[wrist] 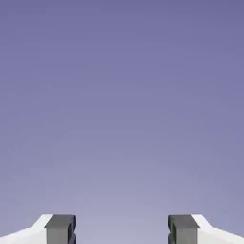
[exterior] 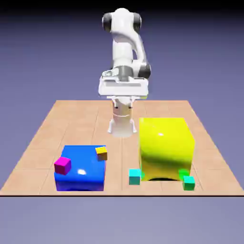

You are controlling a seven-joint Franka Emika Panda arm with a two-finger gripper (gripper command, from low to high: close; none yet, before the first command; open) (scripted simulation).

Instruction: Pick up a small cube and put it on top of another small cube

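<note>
Plain blue-violet backdrop [exterior: 43, 57] behind a tiled desk [exterior: 122, 167] of cubes and blocks.
The tool [wrist: 122, 229] was spread wide with nothing between its tips, well above the desk; the green cube [exterior: 188, 183] sat near the front edge, at the exterior view's right, just beside the big yellow block [exterior: 166, 150], while the magenta cube [exterior: 63, 166] showed against the blue block [exterior: 82, 169] at the exterior view's left.

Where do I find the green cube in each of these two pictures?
Exterior view: the green cube is low on the right, by the near corner of the big yellow block.
Hand view: it is not in this picture.
Shared landmark: the end effector, with its fingers apart at the hand view's bottom edge.
</note>
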